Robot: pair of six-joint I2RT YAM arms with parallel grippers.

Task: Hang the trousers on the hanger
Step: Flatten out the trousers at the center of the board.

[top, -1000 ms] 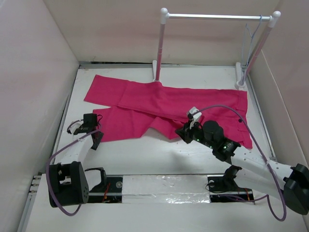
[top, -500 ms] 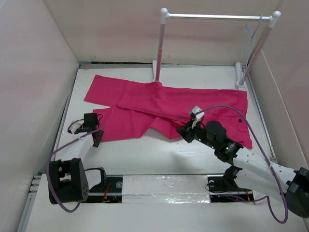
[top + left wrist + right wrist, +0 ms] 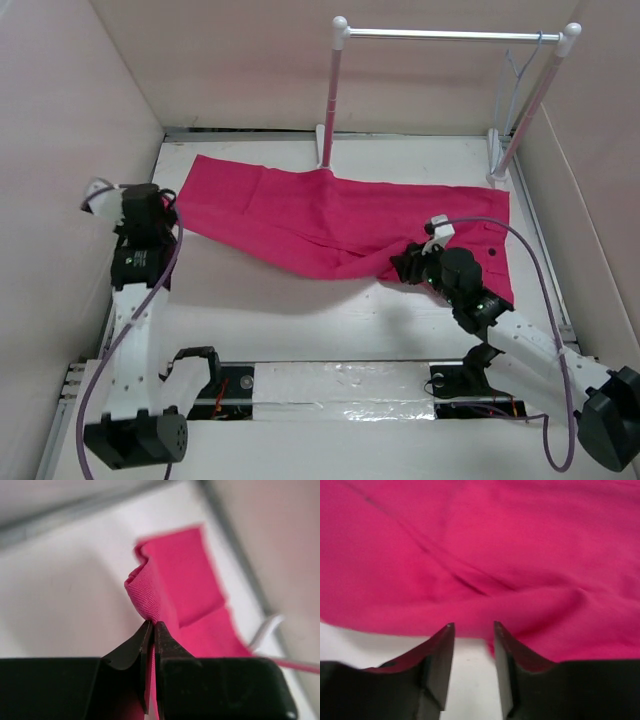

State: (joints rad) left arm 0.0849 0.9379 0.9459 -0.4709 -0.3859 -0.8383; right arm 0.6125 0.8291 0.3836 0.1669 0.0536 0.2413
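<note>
The magenta trousers lie across the table from far left to right, with the waistband and its dark button at the right. My left gripper is raised at their left end and shut on a bunched fold of leg fabric, pinched at the fingertips. My right gripper stands open at the near edge of the trousers; bare table shows between its fingers. The pale wire hanger hangs at the right end of the rack's bar.
A rack with white poles and a silver bar stands at the back of the table, its feet by the far edge of the trousers. Pale walls close in on the left, back and right. A purple cable loops over the waist area.
My left gripper shut on the near leg's end and carried it up and to the far left, over the other leg. My right gripper opened and shifted slightly right.
</note>
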